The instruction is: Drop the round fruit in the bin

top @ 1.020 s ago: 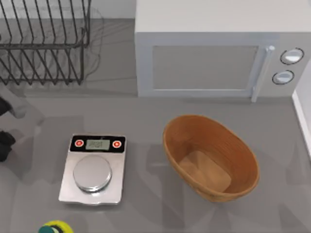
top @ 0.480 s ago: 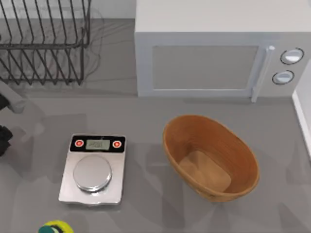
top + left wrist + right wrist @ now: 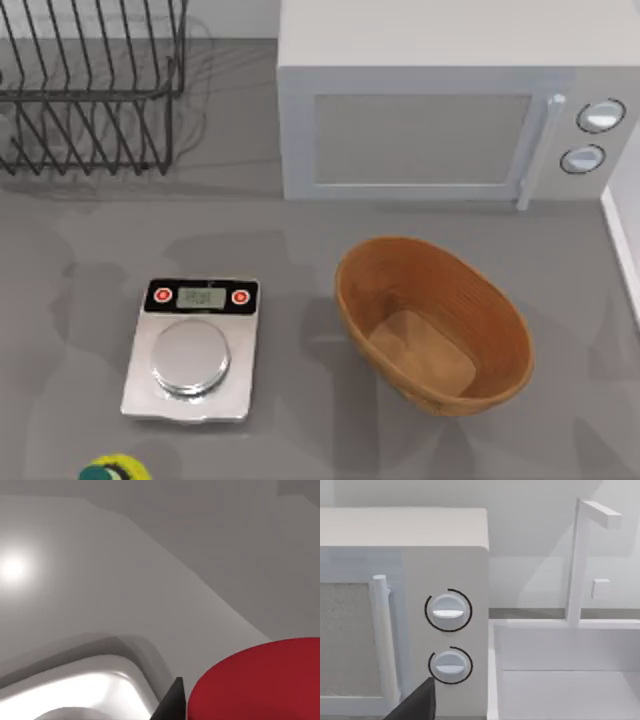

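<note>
Left gripper (image 3: 182,707) was seen clamped on the round fruit (image 3: 260,680); release was best saved until centred over the bin (image 3: 432,322).

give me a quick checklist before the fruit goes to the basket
1. Red fruit close at the left wrist camera: ok.
2. Left grip on it firm: cannot tell.
3. Wooden basket holds nothing, upright: ok.
4. Table stretch from the kitchen scale to the basket bare: ok.
5. Basket stands apart from the microwave: ok.
6. Right wrist camera faces the microwave dials, off the route: ok.
</note>
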Controlling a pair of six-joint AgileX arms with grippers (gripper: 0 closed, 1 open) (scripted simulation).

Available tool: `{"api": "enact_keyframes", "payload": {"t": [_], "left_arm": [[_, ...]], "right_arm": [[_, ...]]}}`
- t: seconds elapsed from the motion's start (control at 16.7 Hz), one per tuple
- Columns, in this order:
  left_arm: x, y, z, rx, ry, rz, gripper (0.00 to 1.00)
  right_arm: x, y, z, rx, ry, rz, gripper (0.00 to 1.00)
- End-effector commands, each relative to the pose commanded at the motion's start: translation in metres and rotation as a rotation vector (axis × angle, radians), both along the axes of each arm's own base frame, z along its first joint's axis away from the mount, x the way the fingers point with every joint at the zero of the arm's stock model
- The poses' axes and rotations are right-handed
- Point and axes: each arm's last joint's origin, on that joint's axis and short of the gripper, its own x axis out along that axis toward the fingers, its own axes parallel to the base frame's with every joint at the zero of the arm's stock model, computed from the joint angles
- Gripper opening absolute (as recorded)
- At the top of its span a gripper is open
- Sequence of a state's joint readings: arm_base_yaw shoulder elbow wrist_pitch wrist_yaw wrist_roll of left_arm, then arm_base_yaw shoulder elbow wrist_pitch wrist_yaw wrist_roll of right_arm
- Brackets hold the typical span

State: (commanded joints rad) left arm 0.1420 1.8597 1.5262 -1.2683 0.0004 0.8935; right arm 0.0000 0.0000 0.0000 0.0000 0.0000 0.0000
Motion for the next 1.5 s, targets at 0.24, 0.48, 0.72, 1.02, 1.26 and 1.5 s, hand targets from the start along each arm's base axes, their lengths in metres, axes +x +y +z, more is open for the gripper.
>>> {"api": "enact_keyframes", "payload": {"t": [0.24,0.48,0.72,1.02,1.26,1.5], "left_arm": [[-0.006,-0.001,0.033,0.004,-0.031,0.005,0.00],[-0.006,0.000,0.031,0.004,-0.028,0.006,0.00],[-0.002,-0.014,0.039,-0.002,-0.029,-0.132,0.00],[0.009,-0.065,0.059,-0.023,-0.021,-0.637,0.00],[0.014,-0.126,0.072,-0.058,0.014,-1.261,0.00],[0.012,-0.197,0.074,-0.127,0.078,-1.964,0.00]], "right_arm": [[0.000,0.000,0.000,0.000,0.000,0.000,1.00],[0.000,0.000,0.000,0.000,0.000,0.000,1.00],[0.000,0.000,0.000,0.000,0.000,0.000,1.00],[0.000,0.000,0.000,0.000,0.000,0.000,1.00],[0.000,0.000,0.000,0.000,0.000,0.000,1.00],[0.000,0.000,0.000,0.000,0.000,0.000,1.00]]}}
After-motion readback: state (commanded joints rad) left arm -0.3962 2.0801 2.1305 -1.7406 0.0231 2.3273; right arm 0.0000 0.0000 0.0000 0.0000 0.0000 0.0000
